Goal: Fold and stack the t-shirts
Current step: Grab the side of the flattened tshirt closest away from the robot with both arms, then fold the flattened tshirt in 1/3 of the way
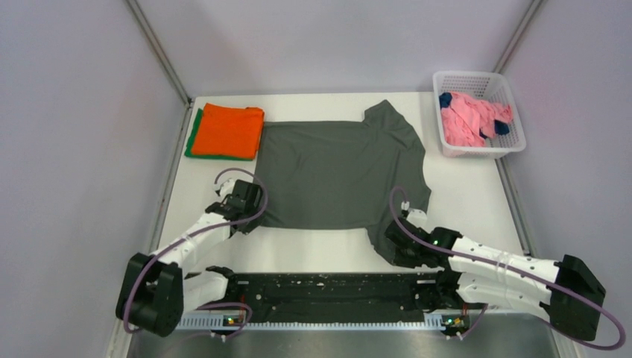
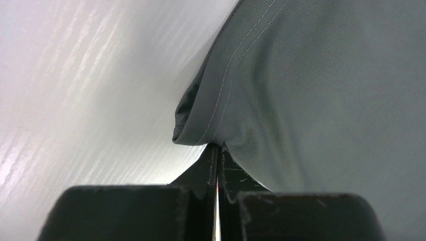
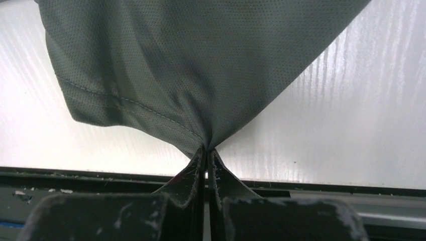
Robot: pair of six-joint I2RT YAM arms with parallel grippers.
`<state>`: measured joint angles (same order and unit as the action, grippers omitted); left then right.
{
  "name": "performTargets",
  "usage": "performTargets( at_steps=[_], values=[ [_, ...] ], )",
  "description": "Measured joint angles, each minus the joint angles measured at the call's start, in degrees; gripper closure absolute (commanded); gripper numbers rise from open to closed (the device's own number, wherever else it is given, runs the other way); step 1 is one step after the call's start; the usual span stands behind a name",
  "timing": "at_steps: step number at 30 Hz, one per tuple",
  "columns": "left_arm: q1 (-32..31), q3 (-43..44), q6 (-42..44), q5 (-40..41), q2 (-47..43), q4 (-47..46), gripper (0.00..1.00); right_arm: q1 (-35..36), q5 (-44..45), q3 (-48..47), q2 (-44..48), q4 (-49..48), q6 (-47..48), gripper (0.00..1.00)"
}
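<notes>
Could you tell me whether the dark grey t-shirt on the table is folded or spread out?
Spread out: the dark olive-grey cloth t-shirt lies flat and unfolded, its full body and both sleeves showing.

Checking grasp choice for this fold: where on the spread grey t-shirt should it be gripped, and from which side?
The grey t-shirt lies flat, one side edge nearest, so pinch that edge from the near side: hem corner in the left gripper, near sleeve in the right gripper, as both do now.
</notes>
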<state>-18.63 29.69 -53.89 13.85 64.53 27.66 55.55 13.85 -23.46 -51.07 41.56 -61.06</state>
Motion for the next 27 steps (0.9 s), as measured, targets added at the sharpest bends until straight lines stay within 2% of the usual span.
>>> performTargets(
  at_steps=[8,14,20,27],
  values=[
    [0.00,-3.26,-1.18,0.26,-14.78,5.73,1.00,-0.20,-0.66,-3.21,12.98,9.92,-3.39,1.00],
    [0.07,-4.07,-1.40,-2.78,-20.55,7.61,1.00,-0.24,0.22,-5.79,14.71,14.64,-3.89,1.00],
    [0.09,-3.17,-0.35,-3.10,-19.19,6.43,1.00,-3.54,5.55,-13.00,9.79,15.13,0.90,1.00],
    [0.79,5.60,1.57,-0.90,-6.58,3.45,1.00,-17.07,5.07,-17.18,0.94,4.72,12.96,1.00]
  ],
)
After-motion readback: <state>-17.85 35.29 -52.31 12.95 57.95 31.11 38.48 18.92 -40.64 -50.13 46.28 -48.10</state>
